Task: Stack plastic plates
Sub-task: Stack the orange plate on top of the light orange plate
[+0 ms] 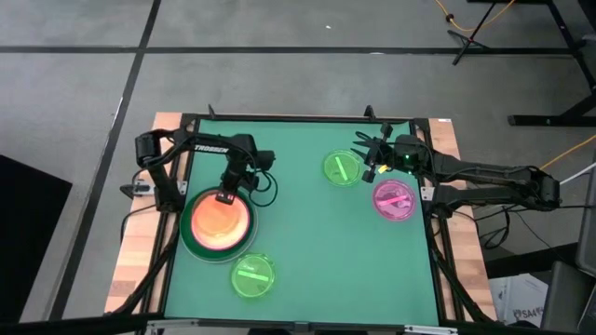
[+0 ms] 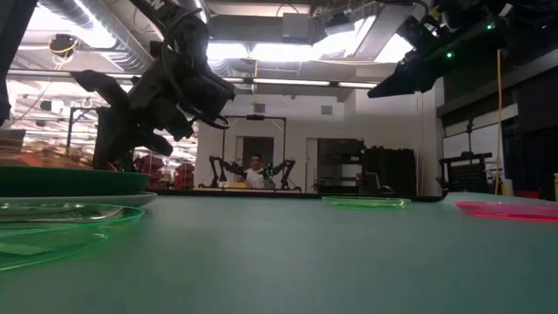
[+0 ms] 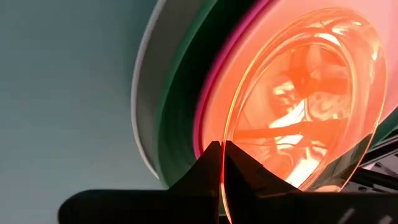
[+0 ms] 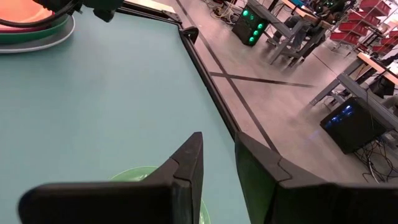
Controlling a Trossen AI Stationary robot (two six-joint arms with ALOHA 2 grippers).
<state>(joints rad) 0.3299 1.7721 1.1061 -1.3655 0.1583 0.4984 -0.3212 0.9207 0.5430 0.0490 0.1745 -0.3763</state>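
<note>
A stack of plates [image 1: 219, 223] sits on the table's left: a pale plate [image 3: 144, 93] at the bottom, then dark green [image 3: 180, 106], a magenta rim [image 3: 208, 93], and a translucent orange plate [image 3: 298, 93] on top. My left gripper [image 1: 224, 197] is at the stack's far edge, shut on the orange plate. One lime-green plate [image 1: 252, 275] lies near the stack, another [image 1: 343, 168] lies far right. A pink plate [image 1: 394, 200] lies by the right edge. My right gripper [image 1: 368, 160] hovers open beside the far lime-green plate [image 4: 137, 177]. My left gripper pinches the orange plate's rim [image 3: 222, 177] at its far edge between the two fingers [image 3: 202, 171], coming slanting down from the far side. The plate lies over the stack. Whether its held edge is raised, I cannot tell.
The green table top [image 1: 317, 242] has open room in its middle and near right. A black frame [image 4: 205, 81] runs along the table's edges. Beyond the table, a person [image 2: 255, 170] sits in the room behind other arms.
</note>
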